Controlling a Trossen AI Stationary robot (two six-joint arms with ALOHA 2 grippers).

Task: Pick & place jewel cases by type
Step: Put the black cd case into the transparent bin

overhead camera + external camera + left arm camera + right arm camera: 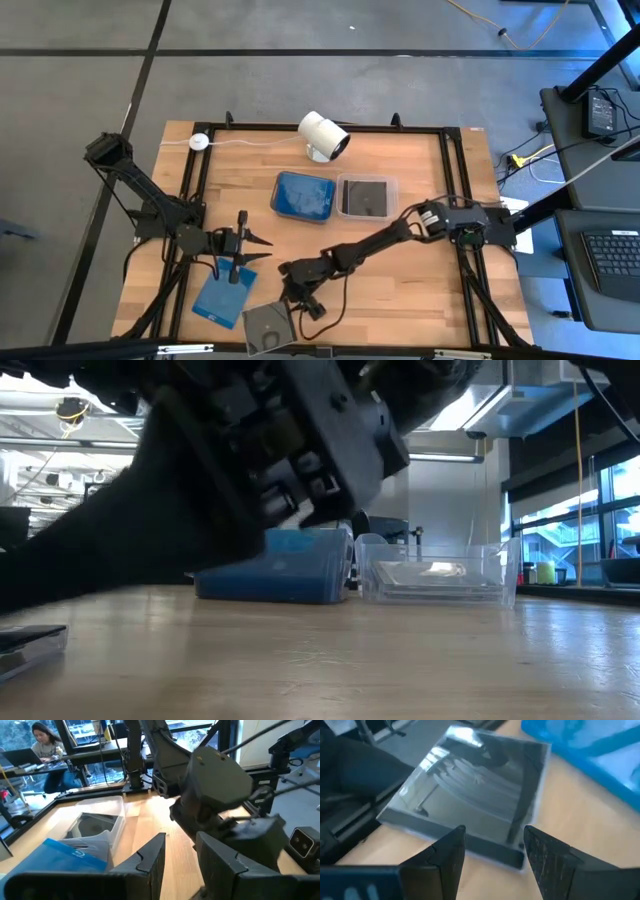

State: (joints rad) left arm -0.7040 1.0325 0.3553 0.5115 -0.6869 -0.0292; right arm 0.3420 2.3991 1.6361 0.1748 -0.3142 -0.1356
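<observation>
The table is of pale wood with a fine grain, framed by black metal rails. Two jewel cases lie near its front edge: a translucent blue case, flat and oblong, and just beside it a dark grey case with a shiny clear lid. In the right wrist view the dark grey case shows reflections on its smooth lid and a thin dark edge, and the blue case appears behind it. The right gripper is low over the table next to the dark grey case; its two dark fingers stand apart with the near edge of the case between them, not pressed on it. The left gripper hangs above the far edge of the blue case, its pointed fingers parted and holding nothing. Farther back stand two deeper tubs side by side: a blue tub and a clear tub with a dark case inside. A white cylindrical camera sits behind them. The low view is mostly blocked by a dark arm, but it shows the tubs' walls from the side, which the high view does not. The left wrist view shows a person sitting at a desk beyond the table.
</observation>
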